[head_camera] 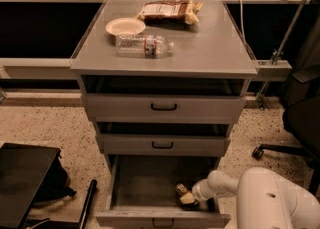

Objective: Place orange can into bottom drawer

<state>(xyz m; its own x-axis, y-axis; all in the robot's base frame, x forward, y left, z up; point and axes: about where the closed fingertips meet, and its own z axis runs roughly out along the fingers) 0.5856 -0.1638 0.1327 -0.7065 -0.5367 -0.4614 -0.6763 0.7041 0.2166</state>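
The bottom drawer (150,183) is pulled open below two upper grey drawers. My gripper (186,196) reaches into it from the right, low over the drawer floor near the front right corner. It is opening around the orange can (181,189), a small brown and gold can at its tip. Whether the can touches the drawer floor I cannot tell. My white arm (220,183) hides the drawer's right corner.
On the cabinet top (210,48) lie a clear water bottle (142,45), a pale plate (125,26) and a brown snack bag (167,11). A black case (25,183) stands on the floor at left. An office chair base (280,150) is at right.
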